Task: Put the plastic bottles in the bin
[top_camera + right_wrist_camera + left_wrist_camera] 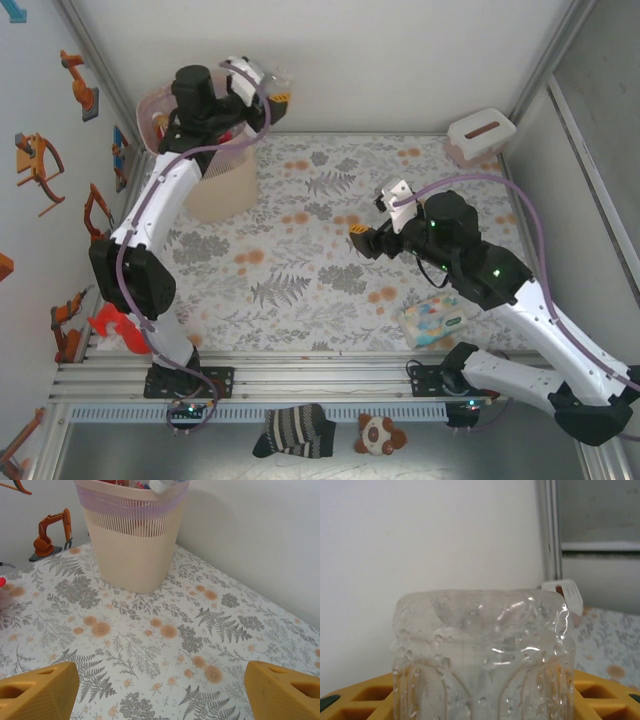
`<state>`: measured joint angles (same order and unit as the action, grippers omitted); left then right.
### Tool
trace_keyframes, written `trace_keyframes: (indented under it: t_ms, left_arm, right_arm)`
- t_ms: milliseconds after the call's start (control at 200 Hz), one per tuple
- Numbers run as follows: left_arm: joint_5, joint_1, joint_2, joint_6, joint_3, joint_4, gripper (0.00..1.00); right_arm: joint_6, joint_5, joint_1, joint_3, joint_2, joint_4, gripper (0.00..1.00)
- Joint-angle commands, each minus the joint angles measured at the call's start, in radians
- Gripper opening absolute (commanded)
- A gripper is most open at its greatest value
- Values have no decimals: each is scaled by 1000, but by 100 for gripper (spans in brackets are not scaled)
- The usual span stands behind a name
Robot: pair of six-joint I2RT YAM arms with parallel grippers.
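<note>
The beige bin [222,188] with a pink liner stands at the far left of the table, and bottles [145,484] show inside its rim. My left gripper [262,88] is raised above and just right of the bin's mouth, shut on a clear plastic bottle [482,650] beaded with droplets. The bottle's ribbed end rises between the yellow fingers [602,695]. My right gripper [160,692] hovers open over the middle of the table with nothing between its fingers [37,690]. It faces the bin [132,540].
A white tissue box [480,135] sits at the far right corner. A pastel wipes pack [432,320] lies near the right arm's base. Orange robot arms are pictured on the left wall. Socks [295,430] and a plush toy [380,435] lie below the table's front rail.
</note>
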<state>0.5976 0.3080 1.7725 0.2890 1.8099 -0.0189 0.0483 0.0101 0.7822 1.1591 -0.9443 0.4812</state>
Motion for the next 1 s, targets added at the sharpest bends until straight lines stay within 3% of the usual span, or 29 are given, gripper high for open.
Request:
trace_keyframes:
  t_ms: [0,135,561,781,996]
  left_arm:
    - [19,-35,-36,-143,36,-113,56]
    - [-47,-79,-39,-147,43,-134,55]
    - [-17,-276,98,-269,164,-130,55]
    - [22,-321,177,-303,170,-142,56]
    - [31,-351,186,-331,74,-190,59]
  right_arm:
    - [-21,10,3,-3,-5,-42,85]
    - [-23,14,3,-1,-11,-46,85]
    - [-38,8,3,7,-14,-43,84]
    - [-38,-2,3,22,-21,-32,84]
    - [-43,-5,3,33,-31,-17,84]
